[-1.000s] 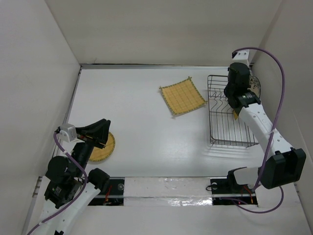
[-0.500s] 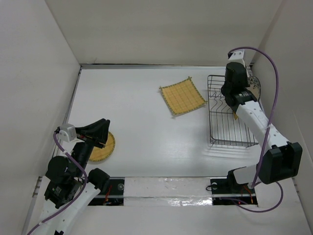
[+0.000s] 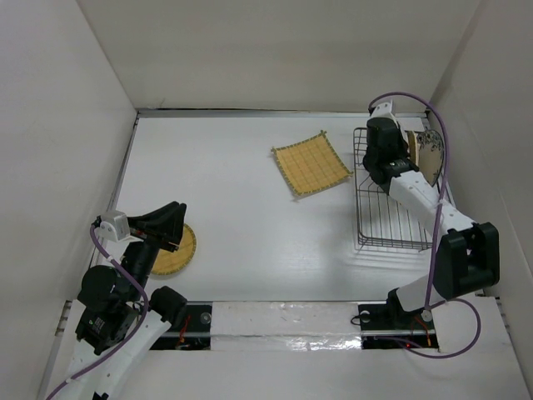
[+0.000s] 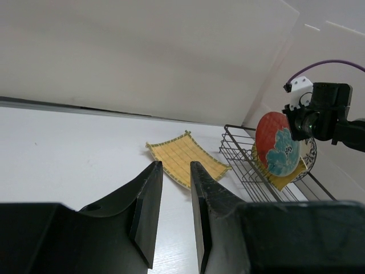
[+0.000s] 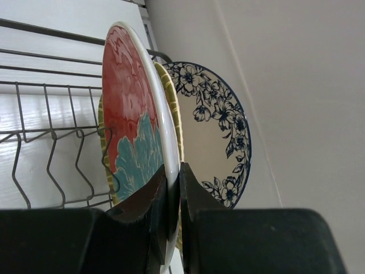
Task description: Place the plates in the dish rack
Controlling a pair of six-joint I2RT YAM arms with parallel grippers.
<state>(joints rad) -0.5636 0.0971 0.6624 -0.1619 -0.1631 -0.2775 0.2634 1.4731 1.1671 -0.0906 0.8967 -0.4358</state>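
The dish rack (image 3: 391, 218) (image 4: 242, 165) (image 5: 45, 97) stands at the right. Three plates stand on edge at its far end. My right gripper (image 5: 173, 168) (image 3: 406, 158) is shut on the rim of the red plate with teal flowers (image 5: 128, 114) (image 4: 276, 142). Behind it are a yellow bamboo plate (image 5: 178, 123) (image 4: 280, 181) and the white plate with blue pattern (image 5: 211, 131) (image 3: 430, 150). A square bamboo plate (image 3: 311, 164) (image 4: 185, 160) lies flat left of the rack. A round bamboo plate (image 3: 176, 252) lies near left, partly under my left gripper (image 3: 171, 225) (image 4: 175, 166), which is open and holds nothing.
White walls close the table in on the left, back and right; the right wall (image 5: 296, 85) runs just behind the rack. The near part of the rack holds only bare prongs (image 3: 390, 208). The arm bases sit along the near edge (image 3: 283, 321).
My right wrist has come down and turned a little, still shut on the red plate, and the white plate now shows more. The left arm has not moved.
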